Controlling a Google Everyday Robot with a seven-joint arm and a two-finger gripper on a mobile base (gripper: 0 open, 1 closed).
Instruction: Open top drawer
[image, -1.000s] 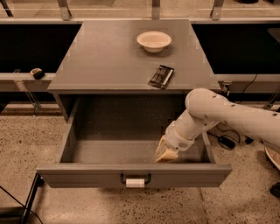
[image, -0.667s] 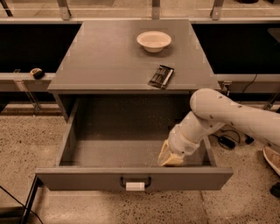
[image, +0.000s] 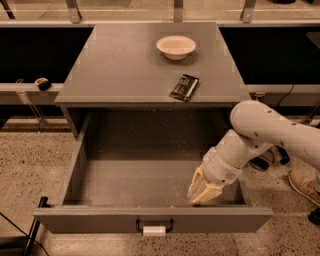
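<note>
The top drawer (image: 150, 220) is a wide grey drawer, pulled far out of the cabinet, and nothing shows inside it. Its dark handle (image: 154, 227) carries a small white tag at the middle of the front panel. My gripper (image: 202, 190) hangs on the white arm (image: 265, 132) inside the drawer near its front right corner, just behind the front panel and to the right of the handle. The tan fingers point down toward the drawer floor.
On the cabinet top (image: 115, 70) stand a white bowl (image: 176, 46) at the back and a dark flat packet (image: 184, 87) near the front edge. A shoe (image: 303, 185) and cables lie on the speckled floor to the right. A black bar (image: 33, 231) stands at the drawer's left front corner.
The drawer has slid a little further out toward the front. My gripper and arm have moved forward and slightly right with it, staying just behind the front panel.
</note>
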